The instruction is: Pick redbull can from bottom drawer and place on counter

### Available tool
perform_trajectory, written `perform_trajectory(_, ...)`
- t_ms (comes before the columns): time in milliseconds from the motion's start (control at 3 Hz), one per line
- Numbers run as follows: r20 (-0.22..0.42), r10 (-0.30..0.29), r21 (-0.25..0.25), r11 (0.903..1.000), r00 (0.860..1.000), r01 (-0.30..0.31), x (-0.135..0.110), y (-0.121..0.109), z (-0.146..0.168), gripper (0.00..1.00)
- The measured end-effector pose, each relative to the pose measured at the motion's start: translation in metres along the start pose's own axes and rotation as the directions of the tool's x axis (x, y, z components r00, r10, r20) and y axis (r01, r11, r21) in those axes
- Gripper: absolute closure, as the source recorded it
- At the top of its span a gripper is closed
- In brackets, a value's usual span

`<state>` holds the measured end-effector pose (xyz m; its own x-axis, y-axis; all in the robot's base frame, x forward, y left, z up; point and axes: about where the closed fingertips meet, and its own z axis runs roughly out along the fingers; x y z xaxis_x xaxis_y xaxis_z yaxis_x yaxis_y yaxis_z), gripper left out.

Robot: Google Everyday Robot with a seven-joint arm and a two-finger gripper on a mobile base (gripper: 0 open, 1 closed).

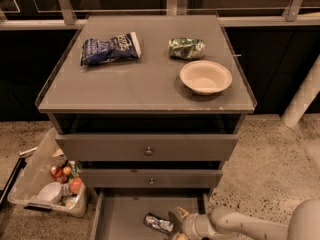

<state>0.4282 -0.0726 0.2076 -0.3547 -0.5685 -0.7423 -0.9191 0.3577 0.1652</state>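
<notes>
The bottom drawer (125, 215) is standing pulled out at the near foot of the grey cabinet, its plain grey floor showing. The redbull can (159, 223) is lying on its side on that floor, right of the middle, with its length running left to right and slightly tilted. The gripper (179, 225) is reaching into the drawer from the right, low over the floor, just beside the can's right end. Its jaws are standing apart: one tip is showing on the far side of the can's right end, the other at the near edge of the view. They are not closing on the can. The pale arm (240, 224) is stretching away to the near right corner.

Above the open drawer, two closed drawer fronts are facing the camera, the middle drawer front (180, 178) and the upper drawer front (100, 147), each carrying a small round knob at its centre.

The desk (145, 86) on top is carrying three things. A dark-blue snack bag (110, 48) is lying at the far left, a green-and-silver can (186, 48) is lying at the far right, and a cream bowl (205, 76) is sitting upright just near of that can.

On the speckled floor left of the cabinet, a clear plastic bin (37, 171) is holding a white cup and some small coloured items.
</notes>
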Motion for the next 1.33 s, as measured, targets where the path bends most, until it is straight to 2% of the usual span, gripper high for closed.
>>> perform_trajectory(667,0.066,-0.046,0.076,0.9963,0.997,0.041,0.01,-0.011,0.047,0.0)
perform_trajectory(1000,0.055,-0.102,0.126,0.9876,0.993,0.094,0.01,-0.012,0.067,0.0)
perform_trajectory(1333,0.01,-0.155,0.191,0.97,0.988,0.15,0.016,-0.02,0.083,0.0)
